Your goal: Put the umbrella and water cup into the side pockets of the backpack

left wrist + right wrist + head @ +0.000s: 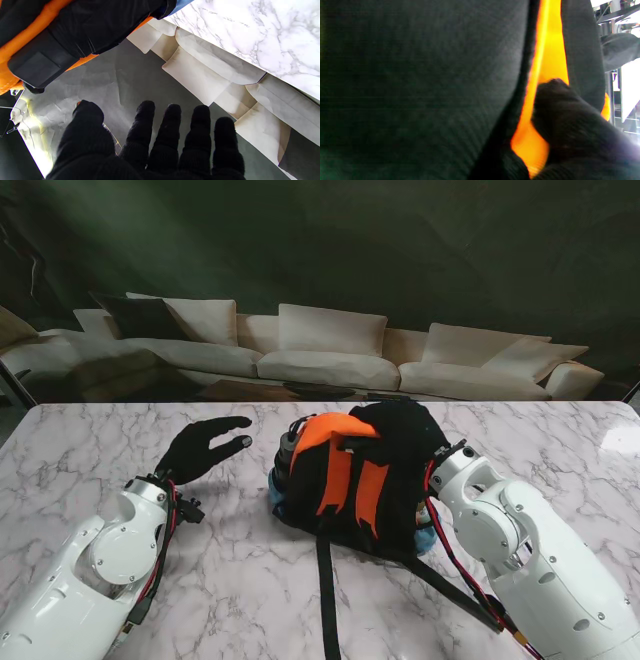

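The right hand [405, 430] lies on top of the backpack [345, 480] and its wrist view is almost filled by black and orange fabric, so I cannot tell if its fingers grip something. A dark, round top [289, 442] sticks out of the backpack's left side pocket, but whether it is the cup or the umbrella is not clear. The left hand [200, 448] hovers just left of the backpack, fingers spread and holding nothing.

Two glossy white moulded arms with rounded joint housings: left arm [95, 565], right arm [530, 555]. Each terminates in a black knit-gloved five-finger hand: left hand [195, 448], right hand [405, 430]. Red and black cables [172, 515] run along each wrist.
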